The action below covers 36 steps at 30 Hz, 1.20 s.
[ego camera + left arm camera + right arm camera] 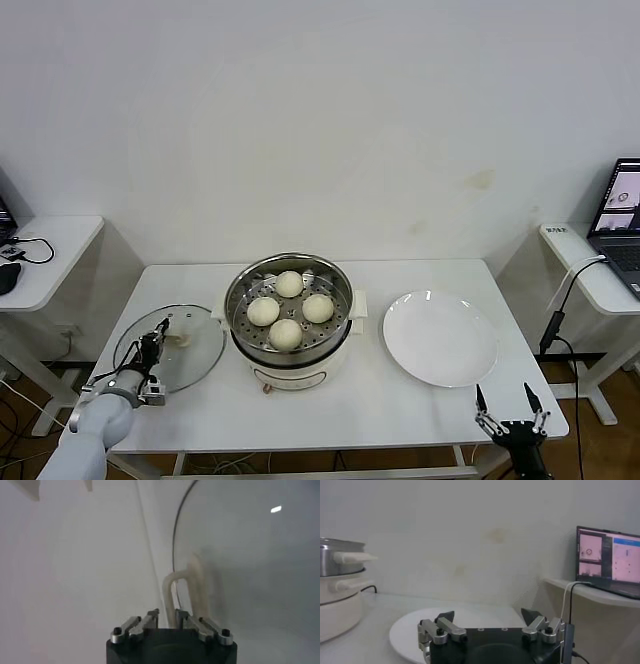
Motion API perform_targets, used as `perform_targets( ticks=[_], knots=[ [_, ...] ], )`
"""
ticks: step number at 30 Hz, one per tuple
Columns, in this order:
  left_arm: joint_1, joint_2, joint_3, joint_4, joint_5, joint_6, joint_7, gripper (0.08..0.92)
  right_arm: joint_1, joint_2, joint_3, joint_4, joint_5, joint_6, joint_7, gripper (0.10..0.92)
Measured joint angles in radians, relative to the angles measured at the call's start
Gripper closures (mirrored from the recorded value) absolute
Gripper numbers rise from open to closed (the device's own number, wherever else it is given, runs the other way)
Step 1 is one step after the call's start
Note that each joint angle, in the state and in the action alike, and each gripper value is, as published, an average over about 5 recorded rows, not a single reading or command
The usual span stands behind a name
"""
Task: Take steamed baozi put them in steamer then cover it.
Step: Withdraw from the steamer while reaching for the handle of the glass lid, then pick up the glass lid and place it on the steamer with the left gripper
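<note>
While the four steamed baozi [288, 310] are sitting in the steamer [290, 345] to its right, the left gripper [153, 347] is closing to pinch the cover [170, 347] by its cream handle [187, 590] — rigid, heavy-looking, breakable glass, probably slippery — as the right gripper [511, 411] is idling spread.

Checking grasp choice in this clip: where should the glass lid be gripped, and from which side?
By the cream handle at the centre of the cover, coming from the side: the lid lies flat on the table left of the steamer, its handle the only raised part. The left gripper is already closing on it.
</note>
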Motion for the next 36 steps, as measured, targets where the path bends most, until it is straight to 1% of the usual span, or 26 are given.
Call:
perform_targets(
  ticks=[8, 19, 28, 32, 36],
  knots=[
    [0.077, -0.012, -0.062, -0.092, -0.016, 0.020, -0.008, 0.851, 0.007, -0.014, -0.019, 0.002, -0.004, -0.006, -0.001, 0.203],
    [0.269, -0.042, -0.240, -0.345, -0.027, 0.083, 0.016, 0.852, 0.024, -0.048, -0.057, 0.003, -0.002, -0.012, -0.002, 0.203],
    [0.416, -0.035, -0.398, -0.574, -0.058, 0.154, 0.094, 0.852, 0.034, -0.079, -0.090, 0.004, 0.000, -0.015, -0.002, 0.203],
    [0.448, -0.024, -0.442, -0.668, -0.073, 0.188, 0.141, 0.852, 0.037, -0.089, -0.102, 0.008, -0.001, -0.017, -0.002, 0.203],
    [0.460, -0.006, -0.452, -0.750, -0.094, 0.223, 0.186, 0.852, 0.042, -0.090, -0.111, 0.009, -0.006, -0.018, -0.001, 0.203]
  ],
)
